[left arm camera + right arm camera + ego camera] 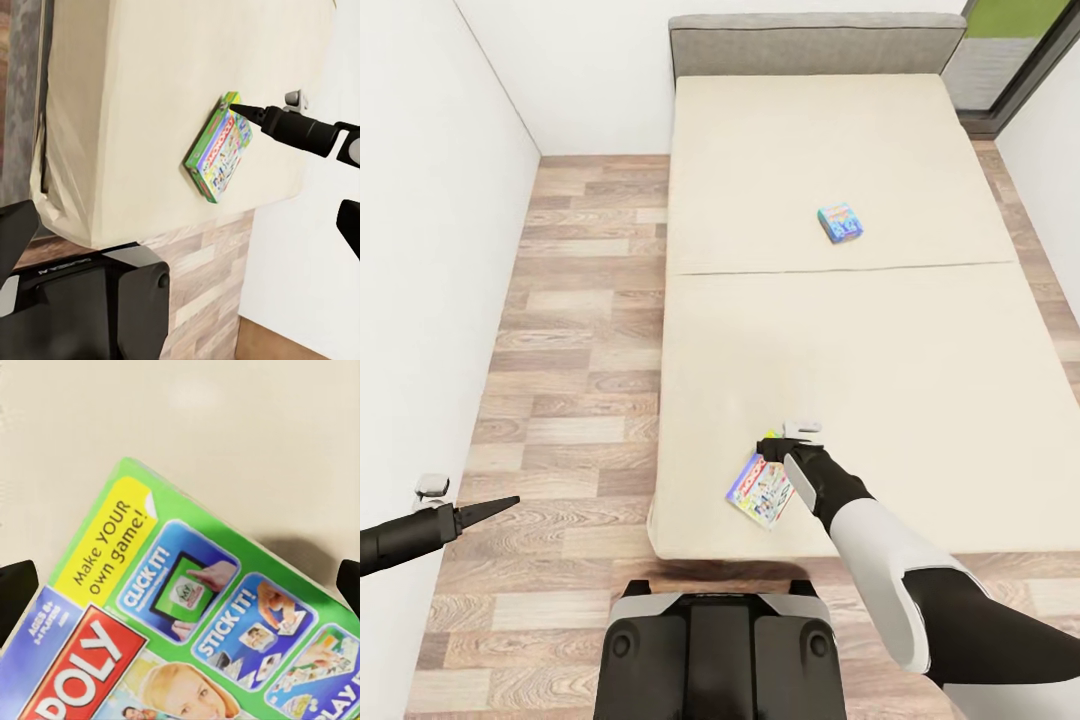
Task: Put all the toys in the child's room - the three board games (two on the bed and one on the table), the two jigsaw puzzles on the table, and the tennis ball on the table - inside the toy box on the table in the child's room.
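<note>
Here, right pincer [772,442] spread wide over the board game [761,490], apparently not gripping, left pincer [495,506] wide open, empty

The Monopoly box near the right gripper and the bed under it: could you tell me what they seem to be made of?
Monopoly box: probably glossy printed cardboard, given its flat panels and bright graphics. Bed: matte beige fabric, apparently a soft mattress with a seam across it.

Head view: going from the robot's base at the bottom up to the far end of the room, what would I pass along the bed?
Robot base → Monopoly board game with the right claw at its edge → seam across the mattress → small blue board game → grey headboard.
</note>
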`<state>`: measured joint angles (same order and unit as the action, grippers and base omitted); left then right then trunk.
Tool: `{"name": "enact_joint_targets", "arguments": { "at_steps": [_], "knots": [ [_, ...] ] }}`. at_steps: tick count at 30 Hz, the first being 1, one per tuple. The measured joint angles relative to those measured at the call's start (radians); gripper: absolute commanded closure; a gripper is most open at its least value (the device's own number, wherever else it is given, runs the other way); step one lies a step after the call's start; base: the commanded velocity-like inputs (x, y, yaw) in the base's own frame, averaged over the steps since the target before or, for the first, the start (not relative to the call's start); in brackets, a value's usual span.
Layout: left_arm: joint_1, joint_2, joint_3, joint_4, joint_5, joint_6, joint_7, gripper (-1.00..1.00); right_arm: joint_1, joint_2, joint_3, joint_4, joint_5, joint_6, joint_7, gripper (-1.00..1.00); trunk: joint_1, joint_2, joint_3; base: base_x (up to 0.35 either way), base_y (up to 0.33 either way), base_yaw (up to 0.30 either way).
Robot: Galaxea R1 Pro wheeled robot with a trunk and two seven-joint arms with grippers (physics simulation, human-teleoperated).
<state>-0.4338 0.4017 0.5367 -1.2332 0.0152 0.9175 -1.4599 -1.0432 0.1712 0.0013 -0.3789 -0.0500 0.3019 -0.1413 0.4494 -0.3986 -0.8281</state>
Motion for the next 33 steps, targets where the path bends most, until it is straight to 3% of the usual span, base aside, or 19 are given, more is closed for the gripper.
{"name": "enact_joint_targets", "arguments": {
  "at_steps": [33],
  "knots": [
    [0.000,-0.002,-0.002,0.000,0.000,0.000,0.000,-1.00,0.000,-0.001,0.000,0.000,-0.001,0.000,0.000,-1.00,0.000,0.000,-0.010,0.022,0.009,0.000]
  ]
}}
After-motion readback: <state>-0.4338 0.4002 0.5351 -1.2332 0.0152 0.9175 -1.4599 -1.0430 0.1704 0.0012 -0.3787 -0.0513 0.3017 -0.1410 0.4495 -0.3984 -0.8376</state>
